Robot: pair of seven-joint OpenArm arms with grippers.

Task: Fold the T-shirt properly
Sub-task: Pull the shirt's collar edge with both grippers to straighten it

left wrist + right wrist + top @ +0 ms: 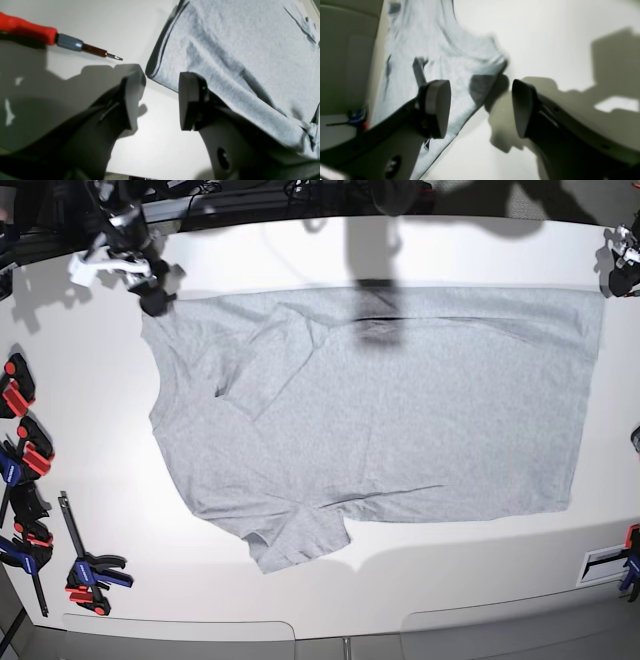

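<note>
The light grey T-shirt lies spread flat on the white table, plain side up, with the hem to the right and the sleeves at the far left and the near side. My right gripper is open and empty, just off the shirt's far left corner. In the right wrist view the gripper straddles the shirt's edge. My left gripper is open and empty by the far right hem corner. In the left wrist view the gripper hovers just beside that corner.
A red-handled screwdriver lies on the table close to my left gripper. Several red, black and blue clamps line the left edge, and another clamp sits at the near right. Cables run along the far edge.
</note>
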